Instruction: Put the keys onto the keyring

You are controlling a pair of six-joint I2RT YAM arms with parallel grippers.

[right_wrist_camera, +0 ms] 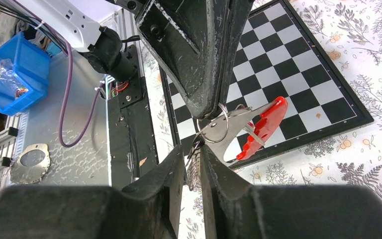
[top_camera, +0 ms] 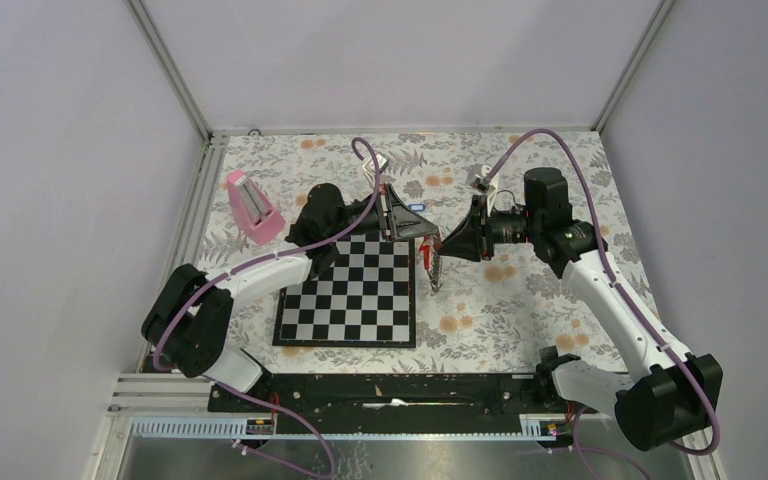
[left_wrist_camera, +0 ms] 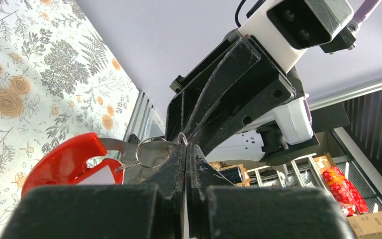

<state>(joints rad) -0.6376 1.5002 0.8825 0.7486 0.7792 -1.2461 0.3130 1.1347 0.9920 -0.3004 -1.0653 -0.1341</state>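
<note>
The black two-finger left gripper (left_wrist_camera: 186, 152) was clenched on the thin metal ring of the keyring (left_wrist_camera: 152, 152). Its curved red-and-white fob (left_wrist_camera: 67, 162) hung just beside the fingertips, above the right edge of the black-and-white chessboard (top_camera: 348, 290). The black right gripper (right_wrist_camera: 192, 155) met it tip to tip, its jaws narrowly apart around a small toothed metal piece (right_wrist_camera: 192, 173); whether they pinched it could not be told. The tiny blue-tagged key (top_camera: 415, 207) lay on the floral tablecloth (top_camera: 520, 300) just behind the left gripper. A blue plastic bin (right_wrist_camera: 10, 74) off the table held a crumpled clear bag (right_wrist_camera: 2, 69).
</note>
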